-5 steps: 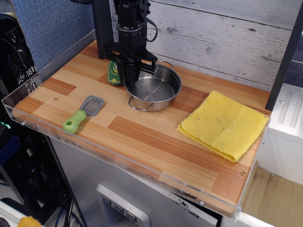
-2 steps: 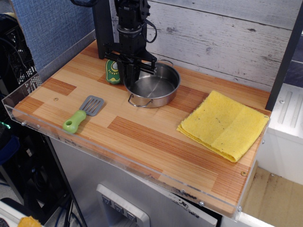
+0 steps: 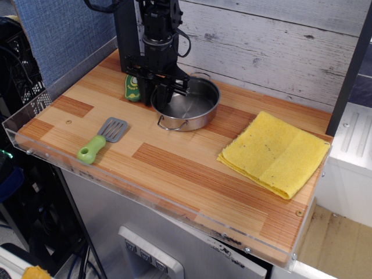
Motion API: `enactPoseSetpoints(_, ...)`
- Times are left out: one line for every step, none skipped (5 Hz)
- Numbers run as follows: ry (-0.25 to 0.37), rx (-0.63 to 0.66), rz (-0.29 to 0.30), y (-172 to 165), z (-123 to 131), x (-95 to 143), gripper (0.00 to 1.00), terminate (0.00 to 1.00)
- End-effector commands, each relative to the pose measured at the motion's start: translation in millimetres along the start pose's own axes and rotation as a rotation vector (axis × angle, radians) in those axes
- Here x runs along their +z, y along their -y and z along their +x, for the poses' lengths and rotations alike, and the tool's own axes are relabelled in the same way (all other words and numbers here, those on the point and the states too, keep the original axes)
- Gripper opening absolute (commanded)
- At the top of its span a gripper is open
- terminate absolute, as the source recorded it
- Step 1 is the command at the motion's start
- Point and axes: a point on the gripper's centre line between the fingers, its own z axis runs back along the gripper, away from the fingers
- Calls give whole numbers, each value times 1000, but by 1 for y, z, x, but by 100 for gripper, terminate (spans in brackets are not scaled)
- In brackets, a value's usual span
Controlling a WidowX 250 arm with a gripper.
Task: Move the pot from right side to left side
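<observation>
My end effector is opening at the left rim of the pot — it's mid-counter, near the back. I'd slide it leftward low and slow, steering between the green item and the spatula.

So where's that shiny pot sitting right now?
In the single camera view, the pot sits toward the back of the wooden table, near its middle, with the fingers at its left rim, the green-handled spatula front-left and the yellow cloth right.
</observation>
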Motion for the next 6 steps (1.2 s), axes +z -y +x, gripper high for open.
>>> enactPoseSetpoints(214,58,0,-19,-11,81,100,0)
enactPoseSetpoints(277,66,-20,-18,-21,104,100,0)
enactPoseSetpoints(311,63,-55,-14,-27,128,100,0)
enactPoseSetpoints(280,-7,-130,10,-23,141,100,0)
enactPoseSetpoints(226,-84,-141,40,-18,143,100,0)
enactPoseSetpoints(189,-85,-107,47,-22,145,100,0)
